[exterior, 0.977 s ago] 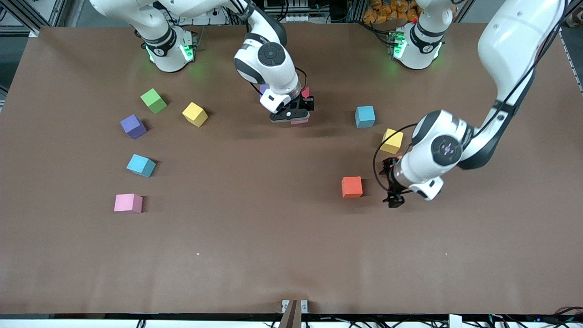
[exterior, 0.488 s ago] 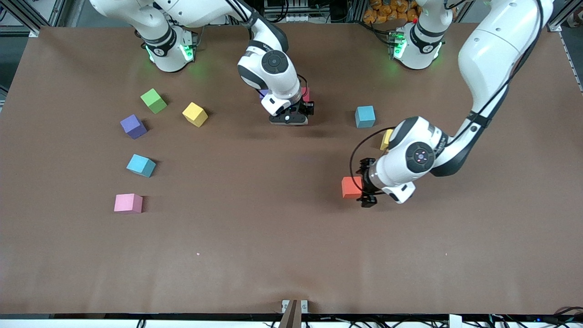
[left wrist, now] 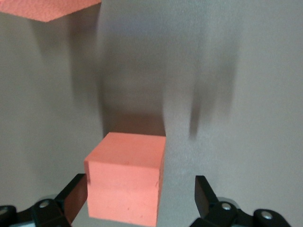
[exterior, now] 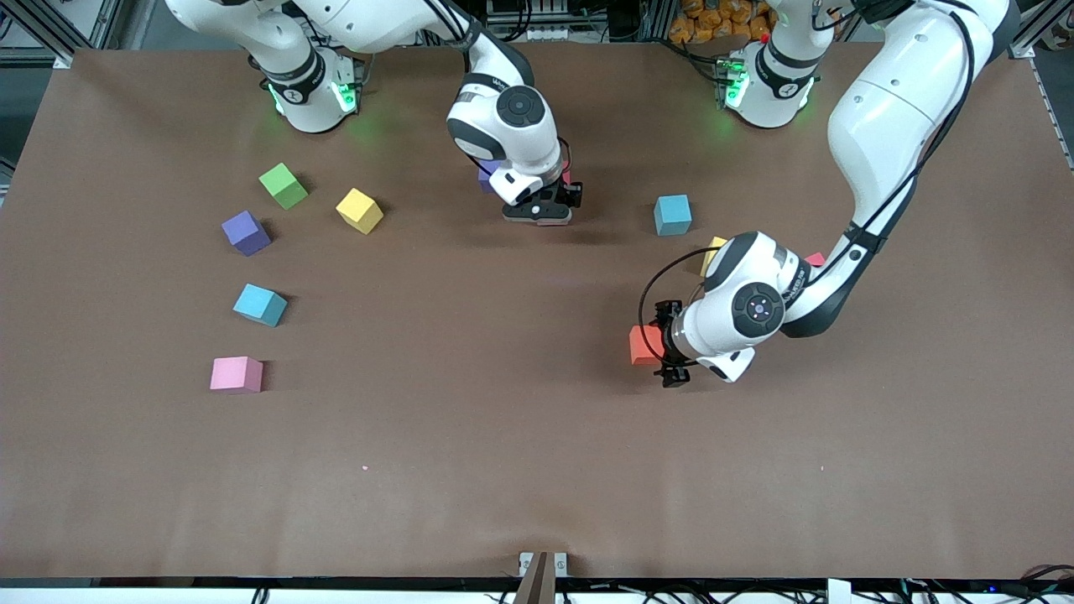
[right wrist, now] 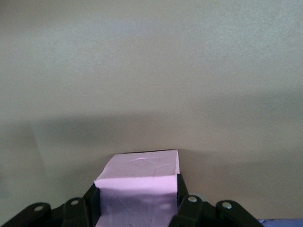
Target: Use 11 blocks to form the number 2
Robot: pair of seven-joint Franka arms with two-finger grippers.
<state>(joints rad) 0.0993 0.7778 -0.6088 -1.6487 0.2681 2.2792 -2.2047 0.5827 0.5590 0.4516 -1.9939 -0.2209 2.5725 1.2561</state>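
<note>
My left gripper [exterior: 667,344] [left wrist: 139,187] is open and low at the table, its fingers on either side of an orange block [exterior: 643,344] [left wrist: 125,182] without squeezing it. A second orange block [left wrist: 47,8] shows at the edge of the left wrist view. My right gripper [exterior: 537,211] [right wrist: 137,187] is shut on a pink block [right wrist: 142,182], held low at the table between a purple block [exterior: 484,174] and a red block [exterior: 567,174], both mostly hidden by the wrist. Loose blocks: purple [exterior: 246,232], blue [exterior: 259,304], pink [exterior: 236,374], blue [exterior: 673,215], red [exterior: 815,259].
A green cube [exterior: 283,185] and a yellow cube [exterior: 359,210] lie toward the right arm's end. Another yellow cube [exterior: 711,254] is half hidden under the left arm's wrist. The brown table [exterior: 470,436] is bare nearer the front camera.
The left gripper has swung toward the orange block and now straddles it. The right gripper has sunk lower with the pink block and shifted slightly toward the robots' bases.
</note>
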